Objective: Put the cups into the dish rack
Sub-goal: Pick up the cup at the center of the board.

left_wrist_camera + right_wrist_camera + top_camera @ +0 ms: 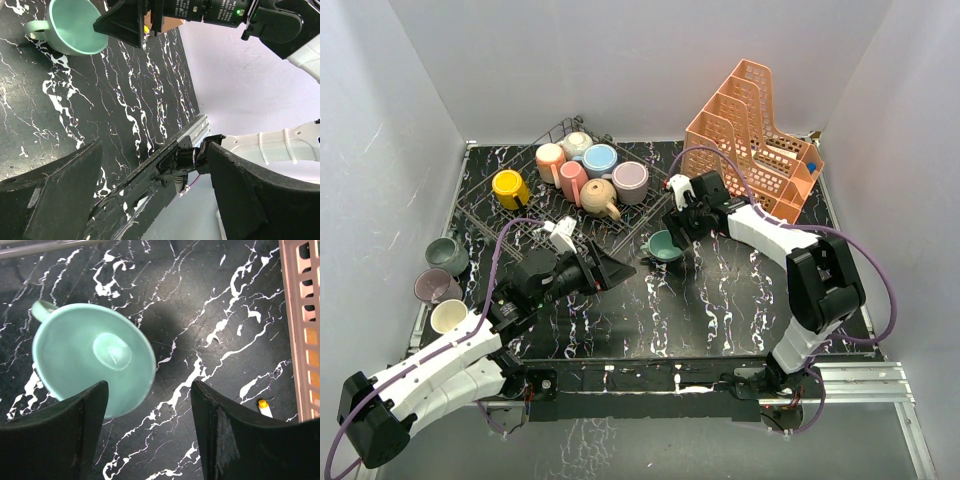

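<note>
I count eleven cups. Seven are in the one dish rack (485, 208) at the table's (720, 300) far left corner: yellow cup (509, 185), pink cup (550, 158), second pink cup (572, 181), cream cup (577, 144), blue cup (600, 158), tan cup (599, 198), lilac cup (631, 180). One teal cup (665, 245) stands mid-table. Three line the left edge: grey-green cup (447, 255), mauve cup (436, 287), off-white cup (450, 317). One orange organizer (760, 140) fills the far right corner.

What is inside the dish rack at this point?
The dish rack holds seven: yellow cup, two pink cups, cream cup, blue cup, lilac cup, tan cup. The left gripper covers part of its near edge; what lies there cannot be seen.
</note>
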### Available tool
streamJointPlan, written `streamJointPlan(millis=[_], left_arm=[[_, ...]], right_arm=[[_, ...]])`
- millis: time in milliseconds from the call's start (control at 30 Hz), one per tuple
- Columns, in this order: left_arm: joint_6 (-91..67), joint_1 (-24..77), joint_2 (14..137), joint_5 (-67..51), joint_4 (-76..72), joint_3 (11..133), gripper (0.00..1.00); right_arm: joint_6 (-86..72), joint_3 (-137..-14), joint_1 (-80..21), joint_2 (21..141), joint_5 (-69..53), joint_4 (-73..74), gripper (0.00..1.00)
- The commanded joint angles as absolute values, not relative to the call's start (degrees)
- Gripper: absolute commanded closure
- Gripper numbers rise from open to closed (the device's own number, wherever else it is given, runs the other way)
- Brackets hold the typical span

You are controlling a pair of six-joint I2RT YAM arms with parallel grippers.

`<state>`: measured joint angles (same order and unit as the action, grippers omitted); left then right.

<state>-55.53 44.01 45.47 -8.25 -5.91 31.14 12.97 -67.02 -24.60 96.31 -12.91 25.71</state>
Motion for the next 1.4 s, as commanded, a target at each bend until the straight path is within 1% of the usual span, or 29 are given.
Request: streamJointPlan(millis=[0, 33, 67, 200, 233, 300, 367, 400, 433, 533, 600, 767, 833, 967, 1033, 1133, 1200, 1367], left_arm=[[-55.02, 44.31, 44.71, -7.64, -6.06, 31.67, 0.17], [-55.02, 44.30, 44.85, -7.72, -6.02, 31.79, 0.17], [-54.94, 44.30, 44.86, -7.80, -5.98, 31.93, 0.17], [-54.93, 44.30, 44.54, -7.66, -5.53, 31.99, 0.17], [-54.93, 44.30, 44.29, -7.57, -5.39, 31.99, 0.17], [-54.98, 44.30, 43.79, -7.35, -5.04, 31.78, 0.17], [-55.02, 44.30, 43.36, -7.22, -4.86, 31.56, 0.17], [-55.09, 44.30, 43.18, -7.21, -4.84, 31.55, 0.17], [-55.10, 44.25, 43.09, -7.21, -4.83, 31.55, 0.17], [-55.34, 44.29, 43.00, -7.36, -5.11, 31.55, 0.17], [-55.57, 44.30, 42.98, -7.60, -5.47, 31.55, 0.17], [-56.61, 44.30, 42.65, -8.35, -7.25, 31.23, 0.17], [-57.63, 44.30, 42.41, -9.39, -9.98, 30.42, 0.16], [-62.11, 44.29, 42.01, -12.23, -21.88, 25.65, 0.09], [-64.61, 44.27, 42.25, -12.97, -26.53, 24.38, 0.04], [-66.57, 44.30, 43.38, -14.26, -29.39, 24.94, 0.03], [-67.05, 44.25, 44.80, -16.51, -31.17, 26.44, 0.03], [-70.69, 44.37, 49.28, -22.19, -39.12, 29.49, 0.03]], right_arm=[[10.65, -70.20, -24.59, 97.98, -9.86, 21.29, 0.36], [10.45, -70.65, -24.58, 98.60, -9.97, 21.23, 0.38], [10.46, -70.93, -24.55, 99.26, -10.20, 21.20, 0.42], [10.43, -71.79, -24.70, 102.40, -10.29, 21.61, 0.48], [10.49, -71.80, -24.65, 102.80, -10.35, 21.66, 0.53], [10.67, -71.73, -24.70, 103.21, -10.41, 21.68, 0.57], [10.89, -71.43, -24.65, 103.40, -10.22, 21.71, 0.65], [11.04, -71.30, -24.69, 103.44, -10.13, 21.71, 0.67], [11.15, -71.14, -24.70, 103.37, -10.07, 21.71, 0.73], [11.65, -70.53, -24.65, 102.37, -10.11, 21.59, 0.86], [12.30, -69.77, -24.61, 101.12, -10.29, 21.39, 0.90], [14.89, -66.36, -24.23, 95.19, -12.12, 20.75, 0.92], [17.62, -65.04, -23.30, 92.25, -16.35, 21.78, 0.92], [20.93, -61.71, -19.83, 84.90, -27.22, 22.66, 0.92], [21.49, -60.19, -18.51, 81.02, -30.58, 22.61, 0.92], [23.55, -59.04, -17.39, 75.43, -34.39, 23.72, 0.92], [28.44, -60.50, -15.88, 72.66, -38.38, 28.34, 0.92], [38.69, -73.38, -10.40, 70.47, -42.52, 43.09, 0.92]])
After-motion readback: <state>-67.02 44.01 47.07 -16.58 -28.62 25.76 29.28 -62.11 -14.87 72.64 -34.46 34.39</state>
